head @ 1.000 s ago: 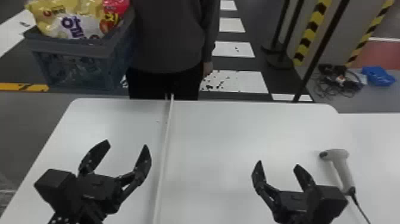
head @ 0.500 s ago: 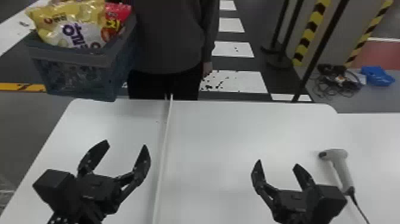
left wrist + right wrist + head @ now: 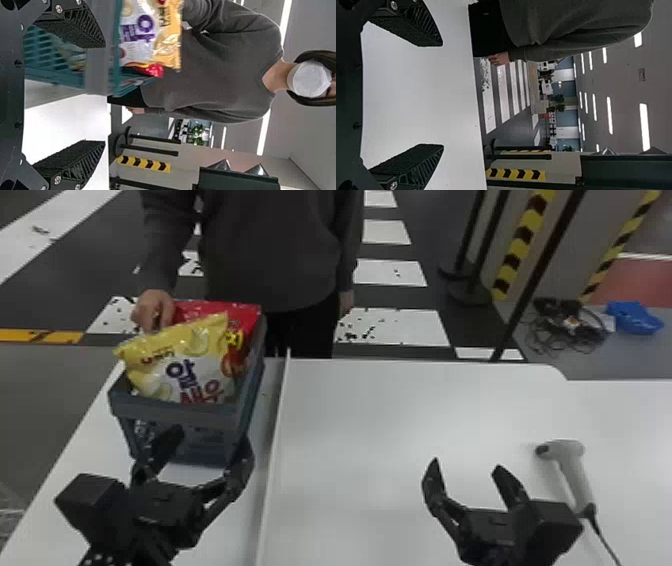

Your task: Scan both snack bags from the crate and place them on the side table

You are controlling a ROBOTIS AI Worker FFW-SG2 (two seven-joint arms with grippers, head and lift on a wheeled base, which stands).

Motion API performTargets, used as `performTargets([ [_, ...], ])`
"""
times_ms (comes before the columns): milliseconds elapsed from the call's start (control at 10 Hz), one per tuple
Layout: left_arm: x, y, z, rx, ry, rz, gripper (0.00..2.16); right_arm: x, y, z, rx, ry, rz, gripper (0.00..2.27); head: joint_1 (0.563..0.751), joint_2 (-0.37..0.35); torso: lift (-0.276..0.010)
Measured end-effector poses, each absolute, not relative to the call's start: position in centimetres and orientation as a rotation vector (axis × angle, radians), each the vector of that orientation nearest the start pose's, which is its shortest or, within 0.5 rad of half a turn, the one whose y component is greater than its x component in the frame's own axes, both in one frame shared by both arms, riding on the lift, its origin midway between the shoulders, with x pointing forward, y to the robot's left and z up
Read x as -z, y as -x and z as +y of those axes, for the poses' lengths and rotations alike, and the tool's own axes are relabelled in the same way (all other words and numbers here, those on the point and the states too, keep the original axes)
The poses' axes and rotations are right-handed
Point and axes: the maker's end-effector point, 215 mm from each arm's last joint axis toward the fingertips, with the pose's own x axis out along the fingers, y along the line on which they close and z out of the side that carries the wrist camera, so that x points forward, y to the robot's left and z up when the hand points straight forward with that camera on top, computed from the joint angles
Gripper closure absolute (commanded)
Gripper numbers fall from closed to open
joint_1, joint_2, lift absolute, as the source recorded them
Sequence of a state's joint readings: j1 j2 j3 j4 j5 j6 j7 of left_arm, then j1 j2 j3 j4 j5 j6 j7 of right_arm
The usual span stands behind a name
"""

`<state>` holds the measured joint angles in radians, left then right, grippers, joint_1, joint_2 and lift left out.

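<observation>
Since a person's hand [image 3: 154, 310] is at the far edge of the crate [image 3: 170, 410], the head view suggests the crate is being presented to the robot on the left part of the white surface [image 3: 350, 415]; whether its base rests fully there I cannot tell. Both snack bags stand inside, the yellow bag [image 3: 185, 365] leaning in front of the red bag [image 3: 215, 307], tops above the rim, probably so they can be pinched from above. The left end effector [image 3: 210, 438] is wide and empty, just on the robot's side of the crate, with the bags beyond and higher than its fingers. The right end effector [image 3: 466, 464], also wide and empty, waits well apart from the bags, near the scanner [image 3: 572, 470], which lies at its outer side, presumably to be taken by that arm.

From the left wrist, the crate appears past one finger, with the bags farther out; nothing lies in the grasp. Closing now would likely miss both bags, so a lift and reach over the rim seems needed.

From the right wrist, bare surface lies between the spread fingers, a sensible waiting pose until a bag is ready for scanning.
</observation>
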<state>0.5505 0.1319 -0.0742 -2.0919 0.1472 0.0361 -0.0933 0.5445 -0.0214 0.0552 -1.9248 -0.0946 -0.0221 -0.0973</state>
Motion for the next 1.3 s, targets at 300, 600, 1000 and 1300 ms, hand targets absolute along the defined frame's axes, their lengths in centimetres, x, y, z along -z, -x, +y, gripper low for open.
performTargets([
  [300,34.6,-42.5,17.2,0.231,0.075,0.075,0.14,41.9,-41.8,-22.0,0.047,-0.09,0.177,0.08,0.695,-0.065,-0.095],
  [600,34.5,-42.4,17.2,0.233,0.074,0.074,0.15,42.0,-41.8,-21.9,0.045,-0.09,0.178,0.08,0.695,-0.063,-0.095],
  [1000,34.1,-42.4,18.3,0.22,0.067,0.067,0.14,42.3,-41.8,-21.9,0.044,-0.088,0.182,0.08,0.695,-0.05,-0.095],
  [1300,33.7,-42.2,21.9,0.195,0.103,0.07,0.14,42.5,-42.0,-21.9,0.044,-0.087,0.184,0.08,0.695,-0.004,-0.095],
])
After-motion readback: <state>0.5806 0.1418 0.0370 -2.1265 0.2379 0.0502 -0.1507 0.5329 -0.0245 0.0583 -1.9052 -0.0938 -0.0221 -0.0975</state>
